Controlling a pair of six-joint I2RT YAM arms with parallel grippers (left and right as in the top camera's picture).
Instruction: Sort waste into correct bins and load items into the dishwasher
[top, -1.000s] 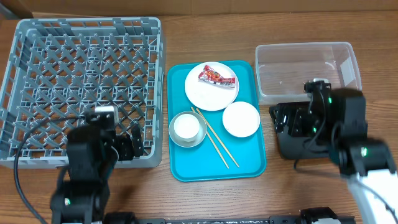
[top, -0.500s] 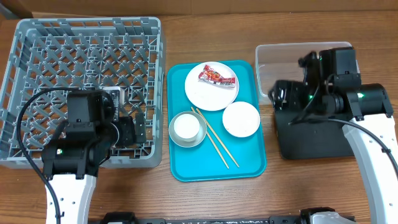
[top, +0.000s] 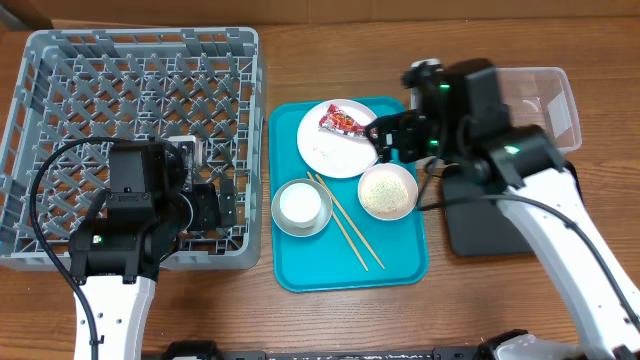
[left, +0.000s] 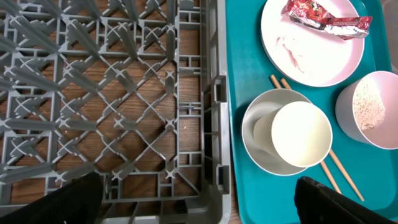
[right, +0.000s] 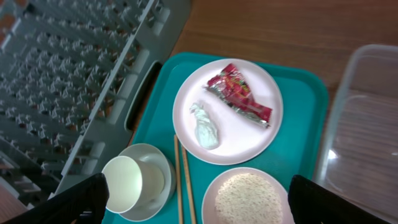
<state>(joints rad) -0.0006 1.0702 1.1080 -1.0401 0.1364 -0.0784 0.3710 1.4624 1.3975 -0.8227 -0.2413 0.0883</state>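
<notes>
Currently, overhead: right gripper hovers at the plate rim beside the red wrapper, jaws spread, empty; left gripper spread wide over the rack. Left wrist: cup nested in metal bowl. Right wrist: wrapper lies flat on the plate, probably light, crinkly, slippery; pinch a raised fold mid-length

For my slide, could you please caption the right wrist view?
Plate with wrapper and scrap, rice bowl, cup and chopsticks on teal tray.

Crinkled glossy wrapper, smooth plate
</notes>
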